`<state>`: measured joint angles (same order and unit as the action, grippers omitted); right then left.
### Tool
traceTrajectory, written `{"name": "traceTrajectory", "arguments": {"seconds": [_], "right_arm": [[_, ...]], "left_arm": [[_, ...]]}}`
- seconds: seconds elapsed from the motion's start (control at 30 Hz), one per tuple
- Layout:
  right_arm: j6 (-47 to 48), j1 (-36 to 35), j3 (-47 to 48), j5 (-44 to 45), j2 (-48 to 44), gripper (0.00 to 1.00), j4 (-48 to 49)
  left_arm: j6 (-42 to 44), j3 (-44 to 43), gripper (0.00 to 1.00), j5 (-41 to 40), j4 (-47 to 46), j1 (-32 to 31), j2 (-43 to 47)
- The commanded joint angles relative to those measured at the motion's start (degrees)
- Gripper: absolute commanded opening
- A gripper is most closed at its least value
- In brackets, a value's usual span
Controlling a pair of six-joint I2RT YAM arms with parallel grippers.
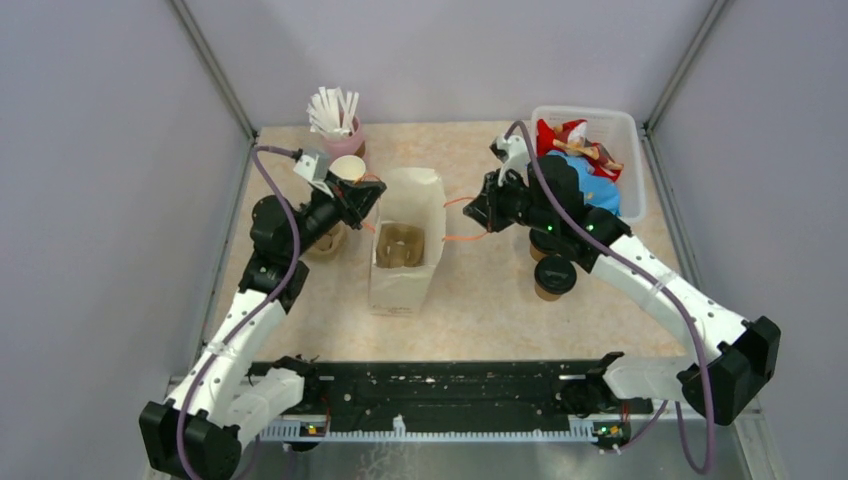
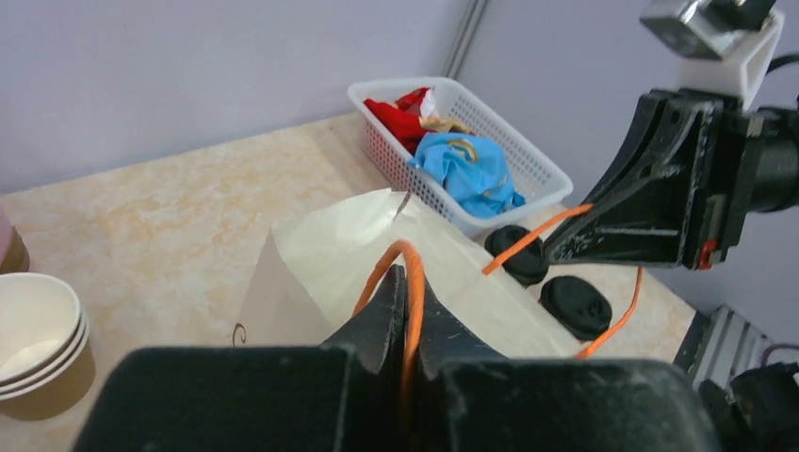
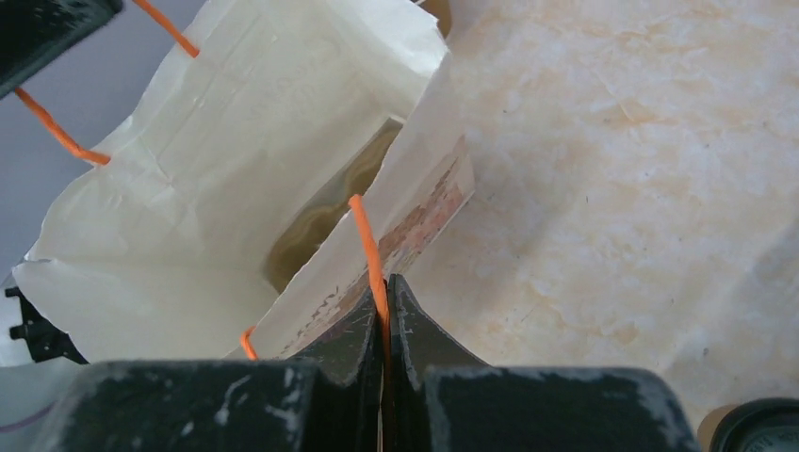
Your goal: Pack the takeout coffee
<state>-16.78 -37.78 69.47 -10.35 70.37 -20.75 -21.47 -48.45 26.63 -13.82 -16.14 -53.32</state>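
Kept left gripper (image 2: 407, 292) clenched on the left orange handle (image 2: 394, 249), right gripper (image 3: 384, 301) clenched on the right orange handle (image 3: 366, 240). Held the loops apart toward 9 and 3 o'clock, presumably to spread the mouth of the paper bag (image 1: 400, 290) and keep it upright for loading. Stood mid-table, mouth gaping upward. Showed a brown cardboard insert (image 1: 400, 243) at the bottom; looked like a cup carrier, couldn't confirm.

Found neither coffee packed yet. Spotted one lidded cup (image 1: 553, 275) at 4 o'clock of the bag, just beside the right forearm. Spotted the second lidded cup (image 2: 520, 252) next to it on the basket side, mostly hidden under that arm from above. Sat upright, black lids on, apart from the bag.

Flagged a snag: both grippers tied up on handles, none free for a cup. Judged next move needed one handle let go, likely the right, being nearer the cups. Risk: bag sagging shut or tipping once one side dropped.

Ignored: stack of lidless cups (image 2: 33, 344) at 10-11 o'clock, straws (image 1: 335, 108) at 11, basket (image 1: 600, 112) at 2.
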Motion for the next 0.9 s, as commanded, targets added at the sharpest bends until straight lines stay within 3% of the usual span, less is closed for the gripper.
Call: {"name": "traceTrajectory", "arguments": {"seconds": [0.0,0.17,0.4,0.53,0.67,0.8,0.87], "right_arm": [[5.86,0.32,-1.61,-3.96,-3.69,0.0,14.46],[10.37,0.3,3.63,-3.76,-2.47,0.0,16.67],[14.97,0.31,9.76,5.64,1.02,0.0,15.82],[14.79,0.33,8.34,11.98,0.94,0.0,17.03],[4.75,0.36,9.72,20.31,1.35,0.0,9.11],[-5.28,0.36,15.82,19.43,3.27,0.0,-6.69],[-9.47,0.36,17.58,18.31,4.32,0.0,-13.19]], "left_arm": [[6.52,4.54,0.0,3.0,-11.12,-0.21,3.33],[6.77,-3.51,0.0,2.94,-13.2,-0.21,-1.84],[6.15,-12.97,0.0,4.88,-21.62,-0.2,-13.68],[5.11,-14.31,0.0,4.24,-24.25,-0.2,-16.8],[1.92,-16.94,0.0,-0.2,-14.11,-0.2,-18.27],[-1.5,-26.37,0.0,-5.22,9.52,-0.21,-21.45],[-2.56,-31.44,0.05,-8.04,21.54,-0.21,-23.55]]}}
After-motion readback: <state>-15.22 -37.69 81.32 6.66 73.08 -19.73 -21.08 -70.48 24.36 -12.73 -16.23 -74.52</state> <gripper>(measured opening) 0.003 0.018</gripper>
